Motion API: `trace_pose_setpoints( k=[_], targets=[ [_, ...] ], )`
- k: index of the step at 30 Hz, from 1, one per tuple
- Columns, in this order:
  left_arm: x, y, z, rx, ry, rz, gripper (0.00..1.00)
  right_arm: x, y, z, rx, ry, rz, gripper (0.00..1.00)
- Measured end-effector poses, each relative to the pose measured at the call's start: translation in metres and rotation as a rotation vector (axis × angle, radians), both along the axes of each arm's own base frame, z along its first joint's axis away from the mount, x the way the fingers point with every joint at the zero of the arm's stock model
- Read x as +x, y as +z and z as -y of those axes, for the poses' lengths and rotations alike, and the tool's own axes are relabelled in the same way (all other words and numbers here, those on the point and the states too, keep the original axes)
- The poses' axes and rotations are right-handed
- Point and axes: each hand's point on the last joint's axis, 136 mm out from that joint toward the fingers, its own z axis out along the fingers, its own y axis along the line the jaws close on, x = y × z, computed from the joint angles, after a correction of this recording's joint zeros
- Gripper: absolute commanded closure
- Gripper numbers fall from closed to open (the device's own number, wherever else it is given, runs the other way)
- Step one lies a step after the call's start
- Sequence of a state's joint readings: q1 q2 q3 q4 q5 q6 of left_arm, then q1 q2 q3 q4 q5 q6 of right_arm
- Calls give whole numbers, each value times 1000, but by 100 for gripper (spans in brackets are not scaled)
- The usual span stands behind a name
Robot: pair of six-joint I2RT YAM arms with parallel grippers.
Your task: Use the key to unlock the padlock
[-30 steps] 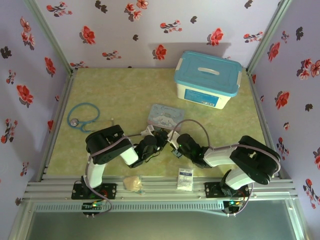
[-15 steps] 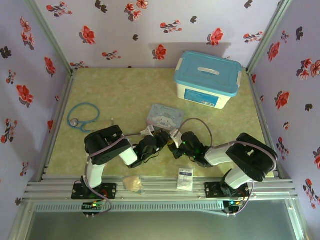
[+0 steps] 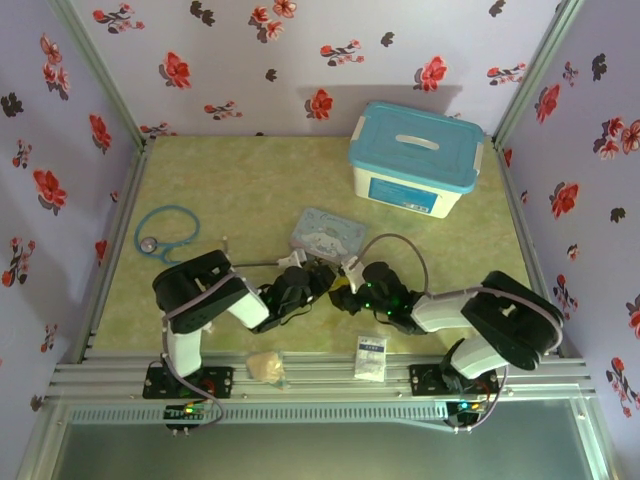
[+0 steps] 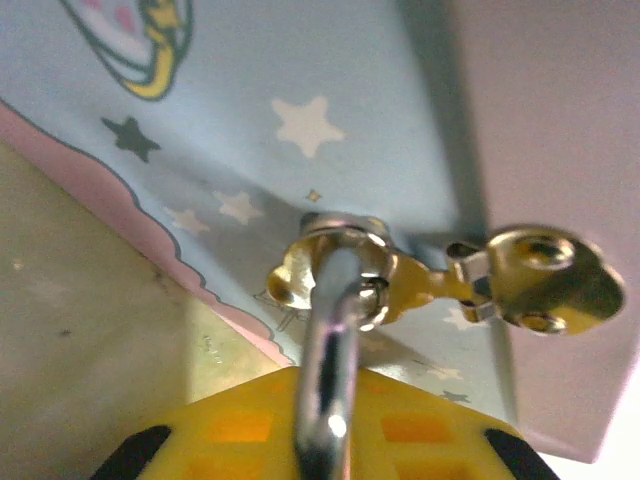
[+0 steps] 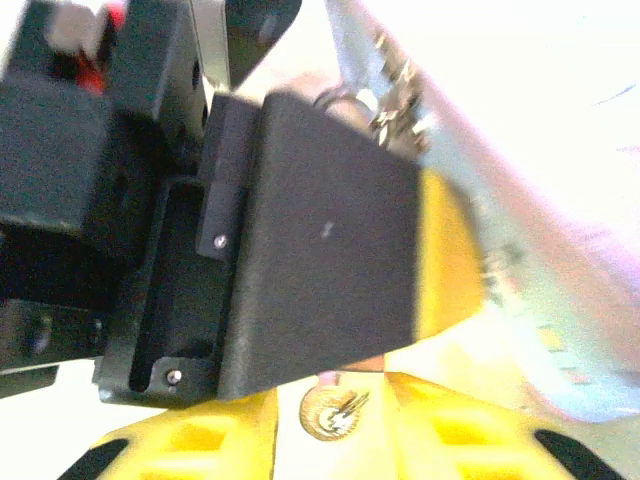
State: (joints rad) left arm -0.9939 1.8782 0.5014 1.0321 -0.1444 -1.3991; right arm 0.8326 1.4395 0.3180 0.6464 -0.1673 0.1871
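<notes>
Left pincer (image 4: 325, 405) clamped on padlock (image 4: 335, 300) shackle at blue tin (image 4: 350, 90) brass hasp (image 4: 540, 275). Cannot tell right pincer (image 5: 335, 395) state.

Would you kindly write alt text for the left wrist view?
Close-up: the padlock's silver shackle rises from between the left gripper's yellow fingers into a brass hasp loop on a blue star-printed tin; beige table at left.

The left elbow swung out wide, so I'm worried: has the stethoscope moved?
No. The stethoscope lies at the same spot beside the left rail.
</notes>
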Motion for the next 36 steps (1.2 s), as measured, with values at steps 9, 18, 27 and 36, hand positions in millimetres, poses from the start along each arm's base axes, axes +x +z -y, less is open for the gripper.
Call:
trace_pose_setpoints(
  k=[9,18,27,36],
  targets=[
    [1,-2,-7,64,-40,6,82,21,24,8,122,-140,-77,65],
    [-2,-1,-9,108,-83,12,76,39,24,8,114,-218,-85,67],
    [-3,-3,-12,196,-125,17,74,40,15,7,117,-241,-119,69],
    [-4,-7,-23,386,-186,24,73,40,12,8,114,-245,-129,70]
  ],
)
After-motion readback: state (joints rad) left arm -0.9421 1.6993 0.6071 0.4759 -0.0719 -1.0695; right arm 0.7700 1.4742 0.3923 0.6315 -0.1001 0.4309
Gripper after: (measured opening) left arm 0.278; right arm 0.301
